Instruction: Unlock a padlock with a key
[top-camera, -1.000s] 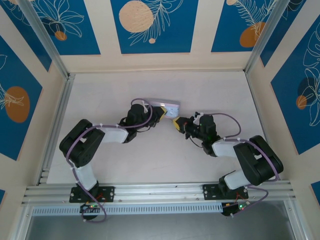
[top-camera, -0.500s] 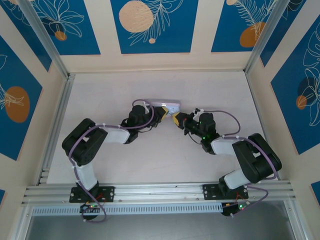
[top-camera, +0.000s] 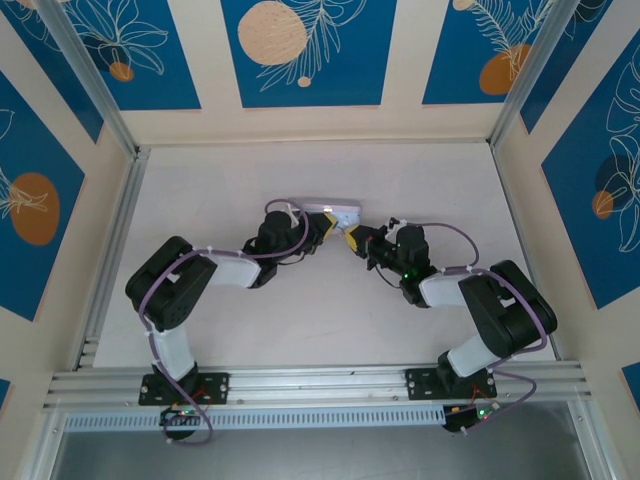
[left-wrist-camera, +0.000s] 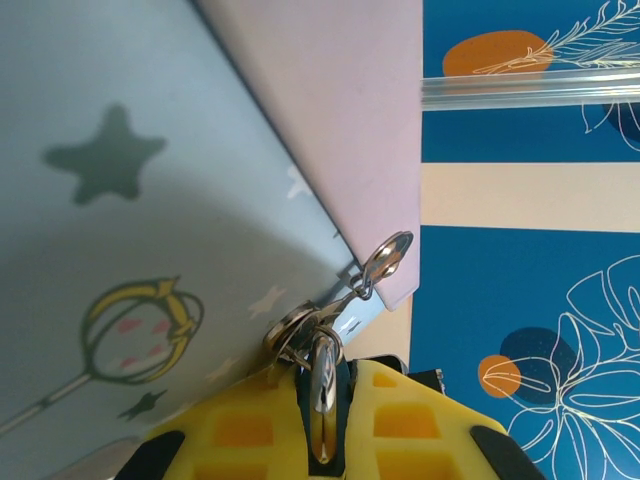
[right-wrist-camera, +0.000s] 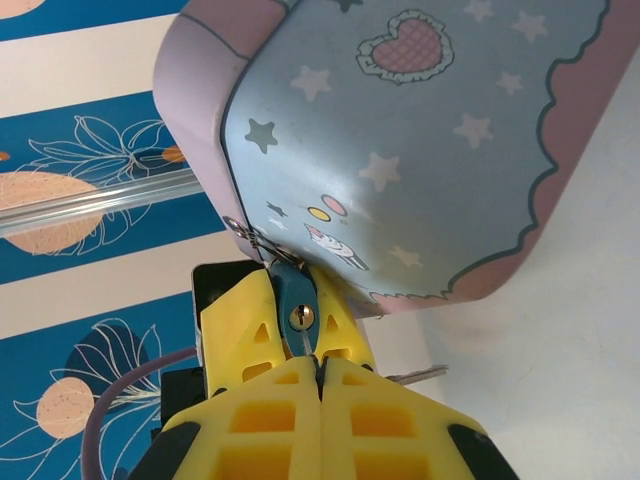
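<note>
One tin (right-wrist-camera: 420, 150), one padlock (right-wrist-camera: 297, 298), two keys (right-wrist-camera: 306, 347)

Bright even light, soft faint shadows, wrist views blurred nearest the lens

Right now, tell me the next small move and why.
Probably ease the right gripper straight forward: the key it pinches appears lined up with the keyhole of the padlock, which the left gripper holds at the tin.

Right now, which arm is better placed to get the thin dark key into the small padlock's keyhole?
Right: the right gripper pinches the thin dark key, tip pointing at the small teal padlock's brass keyhole. The left gripper only clamps that padlock.
</note>
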